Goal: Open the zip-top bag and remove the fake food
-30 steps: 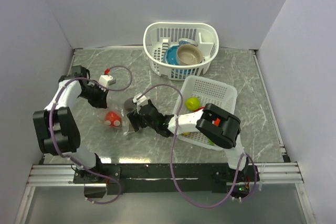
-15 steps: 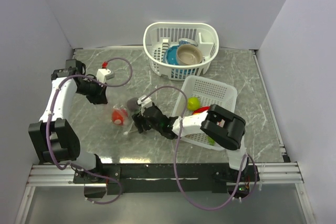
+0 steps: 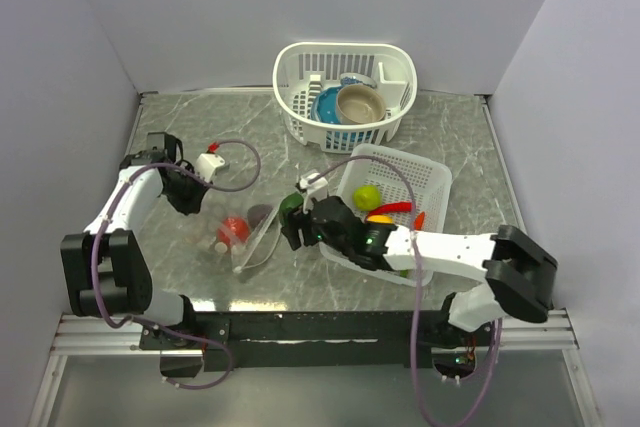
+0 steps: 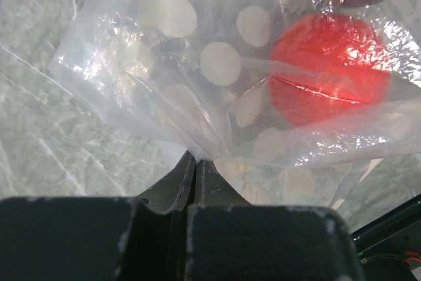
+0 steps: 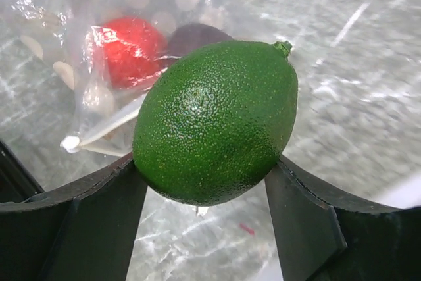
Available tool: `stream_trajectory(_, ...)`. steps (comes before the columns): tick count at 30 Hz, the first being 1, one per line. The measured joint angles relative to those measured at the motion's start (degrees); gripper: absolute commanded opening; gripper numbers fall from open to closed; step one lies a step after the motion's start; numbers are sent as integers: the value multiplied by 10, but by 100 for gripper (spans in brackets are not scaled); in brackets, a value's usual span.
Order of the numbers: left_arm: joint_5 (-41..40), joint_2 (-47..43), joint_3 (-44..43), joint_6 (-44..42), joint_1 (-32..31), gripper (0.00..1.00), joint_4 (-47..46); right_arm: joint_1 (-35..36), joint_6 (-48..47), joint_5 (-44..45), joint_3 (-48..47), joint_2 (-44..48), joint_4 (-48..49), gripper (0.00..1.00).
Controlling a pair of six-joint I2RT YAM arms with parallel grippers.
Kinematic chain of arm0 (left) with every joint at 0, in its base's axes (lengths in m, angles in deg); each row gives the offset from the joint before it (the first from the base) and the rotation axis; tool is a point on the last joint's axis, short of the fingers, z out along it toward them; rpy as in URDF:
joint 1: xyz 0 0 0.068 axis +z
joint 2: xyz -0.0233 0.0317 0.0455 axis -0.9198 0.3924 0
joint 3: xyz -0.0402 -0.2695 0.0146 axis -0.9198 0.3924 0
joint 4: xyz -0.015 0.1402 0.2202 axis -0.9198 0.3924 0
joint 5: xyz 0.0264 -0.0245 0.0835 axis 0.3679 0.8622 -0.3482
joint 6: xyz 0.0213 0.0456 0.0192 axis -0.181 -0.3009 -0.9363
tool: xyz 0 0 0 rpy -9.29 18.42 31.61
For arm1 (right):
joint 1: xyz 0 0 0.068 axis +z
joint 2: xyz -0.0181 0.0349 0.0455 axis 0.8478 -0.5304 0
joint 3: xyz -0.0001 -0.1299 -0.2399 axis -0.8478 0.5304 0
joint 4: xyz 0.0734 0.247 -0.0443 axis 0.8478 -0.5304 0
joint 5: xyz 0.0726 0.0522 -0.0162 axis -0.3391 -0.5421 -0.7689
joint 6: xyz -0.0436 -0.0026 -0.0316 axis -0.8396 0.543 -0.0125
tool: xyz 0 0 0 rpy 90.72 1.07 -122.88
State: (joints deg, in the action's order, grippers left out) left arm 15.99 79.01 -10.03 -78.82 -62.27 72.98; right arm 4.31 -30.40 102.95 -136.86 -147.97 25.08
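Note:
The clear zip-top bag (image 3: 248, 237) with white dots lies left of centre on the table. A red fake fruit (image 3: 233, 230) and a dark purple piece (image 3: 263, 214) are inside it. My left gripper (image 3: 193, 203) is shut on a pinch of the bag's plastic (image 4: 197, 143) at its left end, with the red fruit (image 4: 329, 77) just beyond. My right gripper (image 3: 291, 219) is shut on a dark green lime (image 5: 214, 120) and holds it above the table, just right of the bag (image 5: 85, 77). The red fruit (image 5: 128, 51) and the purple piece (image 5: 194, 36) show behind the lime.
A white rectangular lattice basket (image 3: 425, 175) at the right holds a lime-green fruit (image 3: 367, 195) and yellow and red pieces. A white oval basket (image 3: 300, 62) at the back holds a blue bowl (image 3: 328, 104) and a tan bowl (image 3: 360, 102).
My right gripper has drawn back to the right, out of the bag, with the green lime in it. My left gripper has shifted slightly and still pinches the bag.

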Motion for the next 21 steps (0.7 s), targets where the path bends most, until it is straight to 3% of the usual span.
stream_trajectory(7, -12, -9, -33, 19, -45, 1, 0, 1, 65, 168, 88, 114, -64, 56)
stream_trajectory(8, -13, -12, -40, 24, -57, 1, 1, 1, 78, 193, 99, 128, -75, 59)
stream_trajectory(10, -11, -21, -55, 34, -81, 1, 4, -3, 114, 248, 121, 155, -99, 75)
stream_trajectory(11, -10, -25, -62, 38, -90, 1, 7, -5, 131, 271, 125, 160, -115, 100)
stream_trajectory(17, -5, -49, -91, 62, -119, 1, 24, -15, 207, 345, 121, 150, -186, 100)
stream_trajectory(21, -16, -56, -91, 64, -122, 1, 33, -14, 200, 358, 120, 154, -186, 100)
